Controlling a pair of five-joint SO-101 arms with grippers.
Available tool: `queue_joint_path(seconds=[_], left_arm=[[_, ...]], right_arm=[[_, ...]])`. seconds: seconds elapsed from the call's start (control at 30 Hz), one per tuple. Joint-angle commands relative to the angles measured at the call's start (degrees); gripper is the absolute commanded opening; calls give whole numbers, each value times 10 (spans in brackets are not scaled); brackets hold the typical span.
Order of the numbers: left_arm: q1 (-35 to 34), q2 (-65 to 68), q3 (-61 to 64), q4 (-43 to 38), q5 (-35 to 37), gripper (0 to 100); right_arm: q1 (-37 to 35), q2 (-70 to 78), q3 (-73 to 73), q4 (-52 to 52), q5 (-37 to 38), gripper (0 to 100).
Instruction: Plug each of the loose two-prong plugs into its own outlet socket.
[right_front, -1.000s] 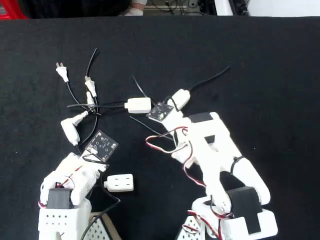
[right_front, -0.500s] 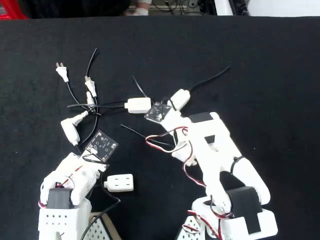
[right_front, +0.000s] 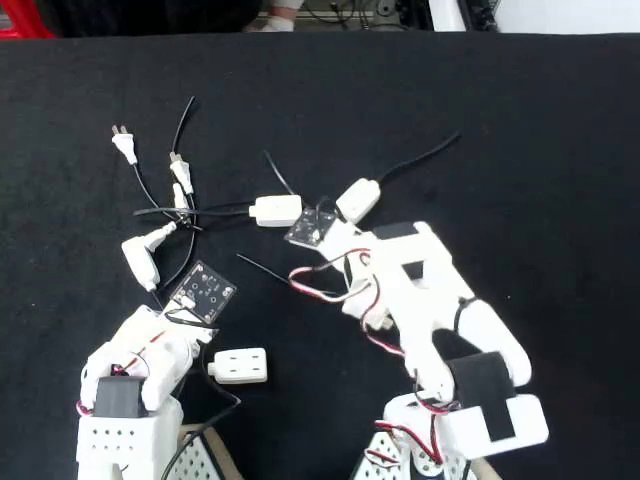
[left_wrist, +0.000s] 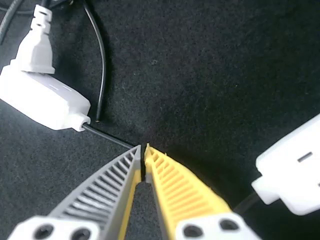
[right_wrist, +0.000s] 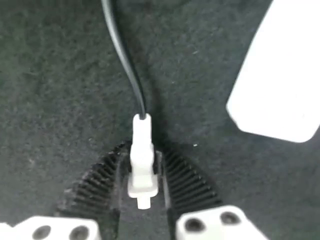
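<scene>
Pinching a white plug (right_wrist: 141, 170) by its body between the black ribbed fingers (right_wrist: 95, 192) of the right gripper (right_wrist: 141, 151), with the plug's black cable (right_wrist: 125, 65) running straight on past the tips. Holding it near the middle of the black tabletop (right_front: 520, 130), with a white socket block (right_wrist: 277, 85) just beside and not touching. Standing, in the high view, with the right arm (right_front: 430, 300) bent forward from the near edge, its wrist between an oblong socket (right_front: 275, 210) and an angled socket (right_front: 358, 198), both white and both near the middle; not showing clearly which of the two is sitting beside the held plug. Pressing the grey and yellow fingers (left_wrist: 170, 185) of the left gripper (left_wrist: 144, 152) together, gripping nothing, tips pointing down at the tabletop toward the near left corner. Showing a thin black lead (left_wrist: 107, 137) running up to those tips from a white adapter block (left_wrist: 45, 102), with a grey-white plug (left_wrist: 37, 40) touching that block's far end. Showing on the other side a near socket (left_wrist: 295, 170), white, slots facing up, lying close to the near edge just beside the left arm (right_front: 130, 370). Showing toward the far left corner a loose plug (right_front: 123, 145) and a second loose plug (right_front: 180, 172), prongs pointing at the far edge, black cables trailing back toward the middle, neither sitting in a socket.
</scene>
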Motion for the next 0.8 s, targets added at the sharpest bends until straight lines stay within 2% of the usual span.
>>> queue_joint_path(seconds=[0.0, 0.17, 0.37, 0.53, 0.67, 0.77], left_arm=[[-8, -4, 7, 9, -5, 29], [-8, -4, 7, 9, -5, 29], [-8, -4, 0, 5, -2, 29], [-8, -4, -34, 4, 8, 29], [-7, -4, -102, -31, 112, 30], [-1, -4, -148, -82, 200, 30]], right_arm=[[22, -13, -46, 12, 2, 11], [19, -95, -80, 106, 4, 11], [18, -312, -62, 174, -2, 11], [-7, -554, -30, 181, -150, 11], [-61, -680, 0, 178, -231, 11], [-124, -701, 26, 149, -324, 11]])
